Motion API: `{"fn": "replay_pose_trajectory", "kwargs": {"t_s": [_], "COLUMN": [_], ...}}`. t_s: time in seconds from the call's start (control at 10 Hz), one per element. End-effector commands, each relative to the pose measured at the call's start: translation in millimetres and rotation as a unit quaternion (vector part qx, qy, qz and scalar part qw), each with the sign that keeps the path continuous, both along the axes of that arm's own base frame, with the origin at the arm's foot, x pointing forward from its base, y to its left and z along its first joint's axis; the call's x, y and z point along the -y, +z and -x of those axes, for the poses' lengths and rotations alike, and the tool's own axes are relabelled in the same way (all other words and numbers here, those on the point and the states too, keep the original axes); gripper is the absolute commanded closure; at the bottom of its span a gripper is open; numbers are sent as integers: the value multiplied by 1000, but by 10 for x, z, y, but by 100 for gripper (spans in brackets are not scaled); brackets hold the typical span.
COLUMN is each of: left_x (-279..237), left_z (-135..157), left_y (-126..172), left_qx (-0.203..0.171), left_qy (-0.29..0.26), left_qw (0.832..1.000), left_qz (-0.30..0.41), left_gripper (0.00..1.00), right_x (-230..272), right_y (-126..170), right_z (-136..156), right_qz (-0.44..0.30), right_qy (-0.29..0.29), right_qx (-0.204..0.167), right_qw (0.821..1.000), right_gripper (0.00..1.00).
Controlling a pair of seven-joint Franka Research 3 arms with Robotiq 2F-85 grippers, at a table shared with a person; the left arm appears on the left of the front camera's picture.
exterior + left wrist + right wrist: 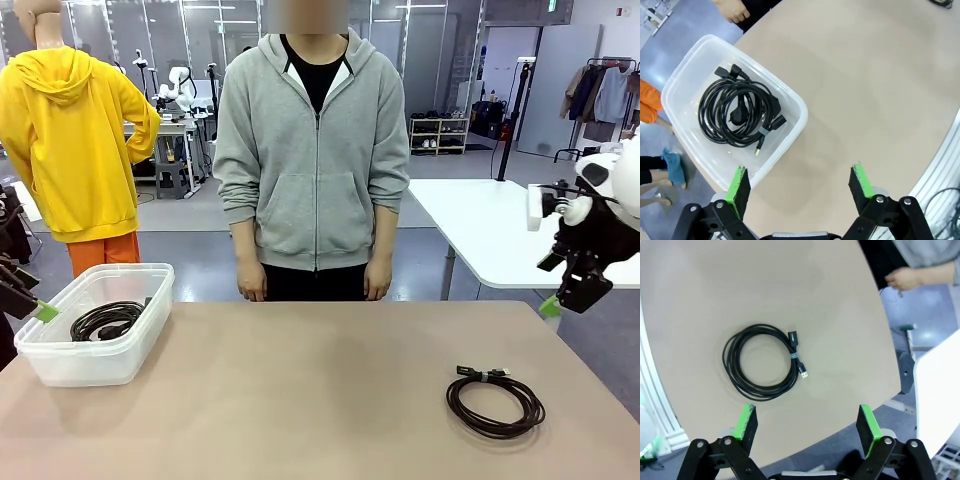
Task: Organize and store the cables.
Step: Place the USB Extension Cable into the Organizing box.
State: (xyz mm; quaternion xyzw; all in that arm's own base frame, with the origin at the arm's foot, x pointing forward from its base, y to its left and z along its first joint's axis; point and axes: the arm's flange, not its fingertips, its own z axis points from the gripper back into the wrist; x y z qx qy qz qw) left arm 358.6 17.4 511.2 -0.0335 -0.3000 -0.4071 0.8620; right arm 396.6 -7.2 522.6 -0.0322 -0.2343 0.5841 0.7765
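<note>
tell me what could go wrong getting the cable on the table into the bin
1. The loose cable lies flat, bound by one small tie; the open right gripper might pinch only some strands, so the coil could sag or unwind.
2. The clear bin sits far off at the left and already holds a bulky coil; a plug could snag its rim.

Smooth, matt beige surface on the table (300, 370). Translucent, milky plastic for the bin (702, 41), softly glossy along the rim. Black rubbery sheathing with a dull sheen on the cables (735, 112) inside it and on the coiled cable (760, 362) outside; bright metal at its plug tip (804, 374). Soft grey knit cloth on the person's hoodie (315, 150).
</note>
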Motion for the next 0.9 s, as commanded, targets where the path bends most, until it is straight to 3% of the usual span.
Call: {"fn": "replay_pose_trajectory", "kwargs": {"t_s": [0.0, 0.1, 0.6, 0.8], "left_x": [30, 30, 30, 30], "left_z": [9, 9, 9, 9], "left_y": [20, 20, 20, 20], "left_qx": [1, 1, 1, 1], "left_qy": [7, 7, 7, 7], "left_qw": [1000, 1000, 1000, 1000], "left_qz": [-1, -1, -1, -1], "left_gripper": [0, 0, 0, 0], "right_x": [-245, -363, -627, -670], "right_y": [38, -14, -691, -1201], "right_z": [-259, -403, -916, -962], "right_qz": [101, 107, 109, 116], "right_qy": [75, 116, 84, 74], "right_qx": [-6, -29, -152, -148], "right_qw": [992, 987, 979, 979], "right_gripper": [0, 0, 0, 0]}}
